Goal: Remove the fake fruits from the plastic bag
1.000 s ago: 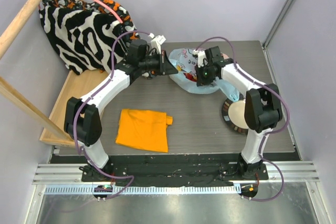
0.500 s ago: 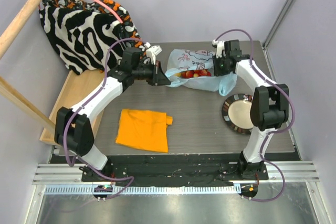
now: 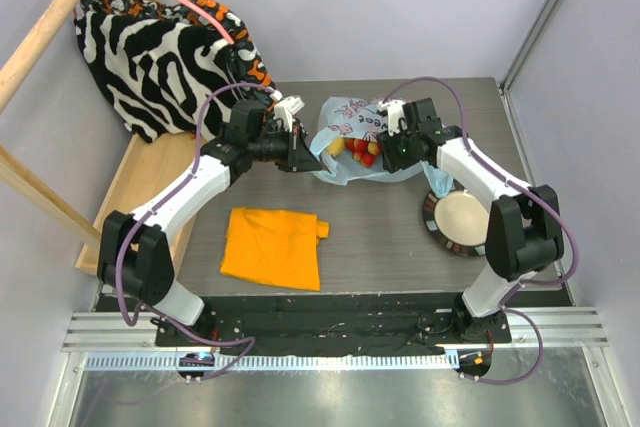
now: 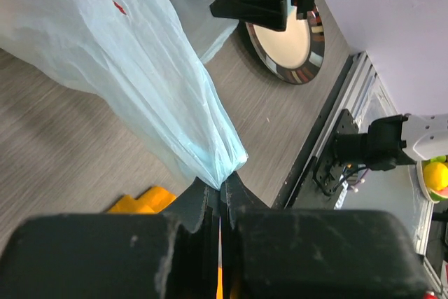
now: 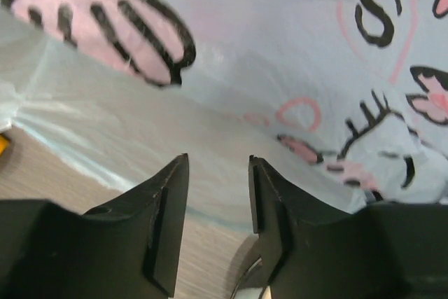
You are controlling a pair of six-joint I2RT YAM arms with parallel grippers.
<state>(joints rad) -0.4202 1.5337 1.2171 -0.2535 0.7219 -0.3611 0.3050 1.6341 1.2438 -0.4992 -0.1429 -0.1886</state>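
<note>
**Bag pinched at one edge, fruit not yet out**

The plastic bag (image 3: 349, 118) lies crumpled on the tabletop (image 3: 390, 247). Its mouth is turned toward the arms, and the fake fruits (image 3: 360, 150) show there as a cluster of red and yellow-orange pieces. From overhead they all appear to sit inside the film, though the view is too small to tell which fruit is which.

At the bag's left edge the left end effector (image 4: 220, 188) is clamped on a gathered twist of film, which runs taut up and away from it. At the bag's right side the right end effector (image 5: 218, 164) stands with its fingers apart and nothing between them. The pink-printed film lies just beyond its tips.

The step in hand looks like opening the mouth for access, and no fruit has been removed. The next move probably calls for the left side to hold the edge up. The right end effector would then enter the mouth and close on a single fruit, not on loose film, which bunches easily.
</note>
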